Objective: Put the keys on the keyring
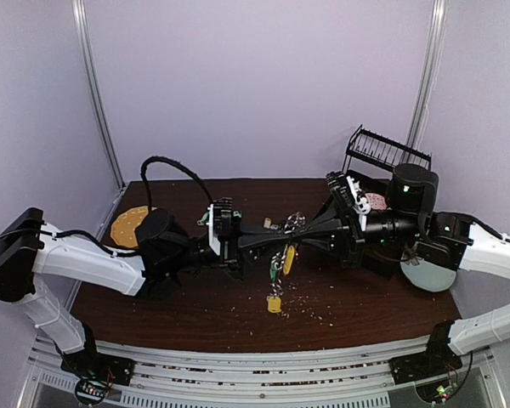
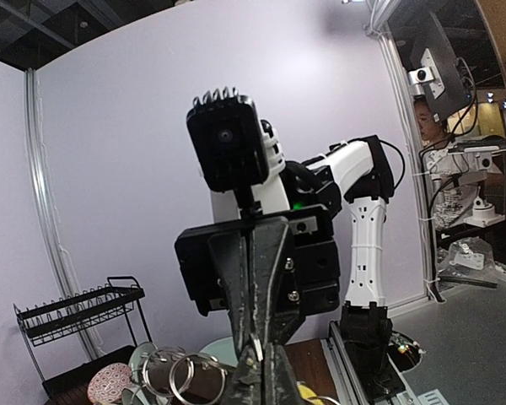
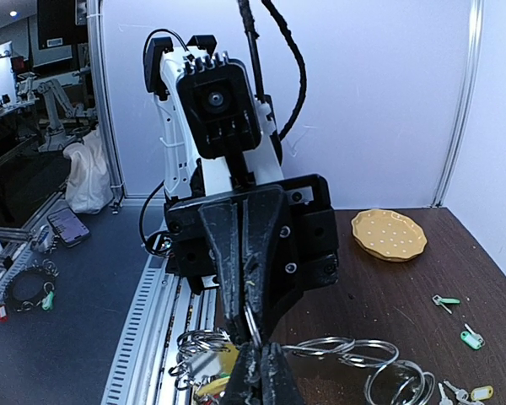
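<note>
My left gripper (image 1: 274, 241) and right gripper (image 1: 289, 239) meet tip to tip above the middle of the table. Both are shut on one small silver ring (image 3: 254, 324) pinched between them. A string of rings hangs below them with a yellow-tagged key (image 1: 287, 259) and a second yellow tag (image 1: 274, 303) lower down. More silver rings (image 3: 347, 348) hang in the air beside my right gripper (image 3: 261, 369). They also show left of my left gripper (image 2: 266, 375). Loose keys with green tags (image 3: 445, 300) and a yellow tag (image 3: 481, 393) lie further off.
A yellow plate (image 1: 129, 224) sits at the table's far left. A black wire rack (image 1: 387, 151) stands at the back right, with a patterned dish (image 1: 376, 202) in front of it. A pale plate (image 1: 429, 274) lies under the right arm. Crumbs dot the wood.
</note>
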`<state>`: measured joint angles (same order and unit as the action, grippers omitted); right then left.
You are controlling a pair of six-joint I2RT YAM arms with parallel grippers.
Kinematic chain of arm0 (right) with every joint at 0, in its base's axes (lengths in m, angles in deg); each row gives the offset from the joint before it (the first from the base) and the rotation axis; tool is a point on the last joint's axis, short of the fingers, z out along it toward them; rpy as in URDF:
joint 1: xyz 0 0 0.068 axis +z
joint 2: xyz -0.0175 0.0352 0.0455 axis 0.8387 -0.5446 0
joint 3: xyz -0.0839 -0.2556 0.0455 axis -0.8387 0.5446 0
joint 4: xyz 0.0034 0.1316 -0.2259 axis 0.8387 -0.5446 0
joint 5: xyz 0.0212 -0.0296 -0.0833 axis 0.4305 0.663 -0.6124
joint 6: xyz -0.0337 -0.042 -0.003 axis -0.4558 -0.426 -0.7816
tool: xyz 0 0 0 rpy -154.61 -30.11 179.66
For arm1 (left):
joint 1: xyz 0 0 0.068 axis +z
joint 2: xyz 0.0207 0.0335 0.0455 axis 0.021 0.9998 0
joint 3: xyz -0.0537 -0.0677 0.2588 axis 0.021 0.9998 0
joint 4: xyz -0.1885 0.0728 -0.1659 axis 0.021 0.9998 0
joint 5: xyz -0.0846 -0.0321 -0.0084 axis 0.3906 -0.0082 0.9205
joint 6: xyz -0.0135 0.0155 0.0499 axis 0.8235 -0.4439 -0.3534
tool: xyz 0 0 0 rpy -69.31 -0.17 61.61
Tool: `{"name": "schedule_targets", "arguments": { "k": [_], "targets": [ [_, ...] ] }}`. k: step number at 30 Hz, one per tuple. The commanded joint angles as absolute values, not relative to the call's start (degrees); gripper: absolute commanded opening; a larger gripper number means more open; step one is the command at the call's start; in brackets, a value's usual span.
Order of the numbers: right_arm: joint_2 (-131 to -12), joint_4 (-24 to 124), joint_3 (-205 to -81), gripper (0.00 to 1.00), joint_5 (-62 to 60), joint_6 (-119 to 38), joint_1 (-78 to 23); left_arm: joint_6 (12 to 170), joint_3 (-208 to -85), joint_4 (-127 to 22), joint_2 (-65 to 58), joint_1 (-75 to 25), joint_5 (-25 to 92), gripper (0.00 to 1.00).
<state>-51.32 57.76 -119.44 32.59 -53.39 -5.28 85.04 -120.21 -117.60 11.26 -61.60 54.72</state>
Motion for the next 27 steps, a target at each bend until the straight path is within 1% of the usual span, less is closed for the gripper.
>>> {"name": "schedule_targets", "arguments": {
  "k": [1, 4, 5, 6, 7, 8, 9, 11, 13, 14, 15, 17, 22, 24, 27],
  "targets": [
    [-51.0, 57.3, -120.8, 0.0, 33.0, -54.1, -5.0, 84.7, -119.6, -120.1, 9.6, -61.9, 53.8, 0.0],
    [-49.3, 52.2, -121.9, 0.0, 28.3, -56.6, -5.1, 85.5, -119.4, -116.6, 8.7, -61.7, 52.3, 0.0],
    [-48.9, 49.2, -122.9, 0.0, 25.6, -57.8, -5.0, 85.5, -119.5, -114.0, 8.2, -61.5, 51.7, 0.08],
    [-48.8, 45.9, -124.1, 0.0, 22.4, -58.9, -5.1, 85.5, -119.6, -111.1, 7.6, -61.2, 51.2, 0.21],
    [-49.0, 41.9, -125.6, 0.0, 19.1, -60.0, -5.0, 85.4, -119.7, -107.8, 6.9, -60.8, 50.9, 0.32],
    [-49.4, 38.3, -126.9, 0.0, 15.5, -61.0, -5.1, 84.4, -119.8, -103.3, 5.9, -60.5, 50.6, 0.38],
    [-50.1, 34.4, -128.1, 0.0, 12.3, -61.8, -5.0, 83.2, -119.9, -99.7, 4.9, -60.3, 49.9, 0.42],
    [-51.9, 26.6, -130.1, 0.0, 6.2, -63.4, -4.7, 79.9, -121.4, -91.1, 2.9, -60.2, 46.4, 0.47],
    [-54.3, 21.5, -132.4, 0.0, -0.2, -64.8, -3.1, 76.7, -124.7, -81.4, 2.5, -60.2, 43.9, 0.47],
    [-55.6, 19.5, -133.6, 0.0, -3.3, -65.4, -1.8, 75.5, -126.8, -76.9, 3.0, -60.2, 43.4, 0.45],
    [-57.0, 17.6, -134.9, 0.0, -6.7, -66.0, -0.4, 74.4, -128.9, -72.8, 3.7, -60.2, 43.2, 0.43],
    [-59.4, 15.9, -137.0, 0.0, -10.7, -66.5, 1.5, 74.9, -130.9, -69.5, 5.0, -60.2, 42.0, 0.35],
    [-59.9, 18.9, -137.8, 0.0, -10.6, -67.6, 3.6, 75.9, -132.0, -67.8, 6.9, -60.2, 43.1, 0.28],
    [-60.1, 20.0, -138.0, 0.0, -10.1, -68.0, 4.3, 76.0, -132.9, -66.7, 8.1, -60.2, 43.8, 0.27],
    [-60.7, 20.4, -138.7, 0.0, -9.5, -68.3, 5.0, 76.2, -133.9, -65.9, 9.2, -60.2, 45.2, 0.29]
  ]
}}
